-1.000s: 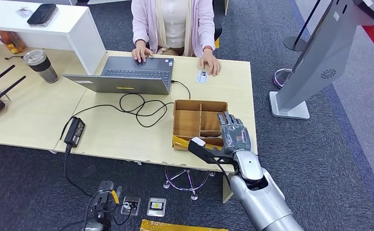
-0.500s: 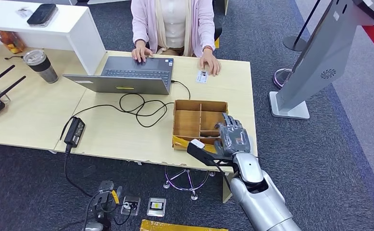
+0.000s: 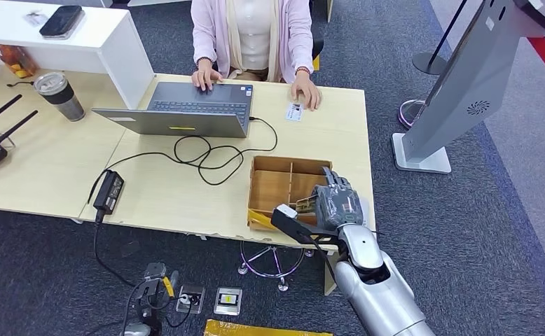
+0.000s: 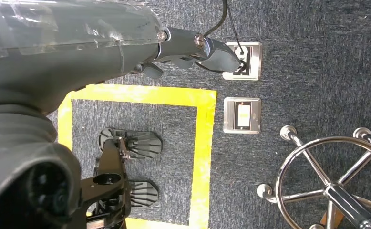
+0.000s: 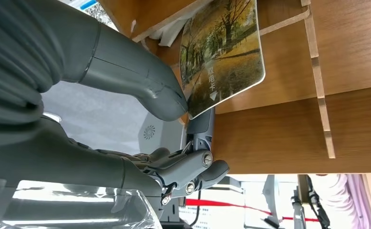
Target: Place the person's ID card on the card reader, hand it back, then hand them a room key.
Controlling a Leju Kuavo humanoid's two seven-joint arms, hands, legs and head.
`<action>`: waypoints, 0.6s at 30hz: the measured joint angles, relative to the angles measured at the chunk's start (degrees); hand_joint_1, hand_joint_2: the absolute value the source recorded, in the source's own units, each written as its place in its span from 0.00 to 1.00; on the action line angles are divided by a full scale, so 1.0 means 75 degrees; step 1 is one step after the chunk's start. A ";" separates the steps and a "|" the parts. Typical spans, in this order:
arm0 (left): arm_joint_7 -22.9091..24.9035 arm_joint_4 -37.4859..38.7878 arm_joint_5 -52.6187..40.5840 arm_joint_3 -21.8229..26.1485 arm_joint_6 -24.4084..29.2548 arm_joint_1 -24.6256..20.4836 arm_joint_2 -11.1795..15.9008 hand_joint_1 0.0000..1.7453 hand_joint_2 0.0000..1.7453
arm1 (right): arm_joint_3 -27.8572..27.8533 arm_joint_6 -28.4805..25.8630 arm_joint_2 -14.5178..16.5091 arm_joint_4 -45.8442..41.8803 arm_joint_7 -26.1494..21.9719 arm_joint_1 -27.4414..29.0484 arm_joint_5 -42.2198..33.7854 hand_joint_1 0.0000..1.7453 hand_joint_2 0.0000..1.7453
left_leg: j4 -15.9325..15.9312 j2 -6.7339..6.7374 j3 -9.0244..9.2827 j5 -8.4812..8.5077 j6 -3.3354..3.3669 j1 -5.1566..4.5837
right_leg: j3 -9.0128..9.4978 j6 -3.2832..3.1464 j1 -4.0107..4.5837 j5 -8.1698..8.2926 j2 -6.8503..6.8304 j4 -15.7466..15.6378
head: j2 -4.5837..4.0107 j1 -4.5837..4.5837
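Observation:
My right hand (image 3: 337, 203) reaches into the near right part of a partitioned wooden box (image 3: 278, 182) at the table's front edge. In the right wrist view its thumb (image 5: 159, 98) and a finger pinch a room key card (image 5: 224, 52) printed with autumn trees, held over the box floor (image 5: 288, 119). The person's ID card (image 3: 295, 111) lies flat on the table beside their hand (image 3: 307, 91). My left hand (image 4: 193, 47) hangs over the floor and holds nothing.
An open laptop (image 3: 185, 108) sits before the seated person, its cable (image 3: 199, 157) looping to a power brick (image 3: 108, 191). A tumbler (image 3: 59, 94) stands to the left, with a dark flat device (image 3: 61, 19) on the white shelf. A grey kiosk stand (image 3: 459, 91) is beside the table.
The wooden box has slid toward the table's front edge and turned slightly, and my right hand has drawn back with it.

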 joint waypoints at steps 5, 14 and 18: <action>0.0000 0.0000 -0.0021 0.0000 0.0089 -0.0001 0.0000 0.00 0.00 | 0.0021 0.0012 -0.0028 0.0000 -0.0117 0.0004 -0.0227 1.00 1.00 | 0.0000 0.0000 0.0002 0.0000 0.0000 0.0000 | 0.0001 0.0000 0.0000 0.0000 0.0000 0.0000 | 0.0000 0.0000; 0.0023 0.0000 -0.0041 0.0001 0.0090 0.0000 -0.0002 0.00 0.00 | 0.0066 -0.0082 -0.0076 0.0000 -0.0133 0.0003 -0.0294 1.00 1.00 | 0.0000 0.0000 0.0002 0.0000 0.0000 0.0000 | 0.0001 0.0000 0.0000 0.0001 0.0000 0.0000 | 0.0000 0.0000; 0.0023 0.0000 -0.0036 0.0003 0.0090 0.0001 -0.0003 0.00 0.00 | 0.0124 -0.0101 -0.0112 0.0001 -0.0168 0.0008 -0.0324 1.00 1.00 | 0.0000 0.0000 0.0002 0.0000 0.0000 0.0000 | 0.0001 0.0000 0.0000 0.0001 0.0000 0.0000 | 0.0000 0.0000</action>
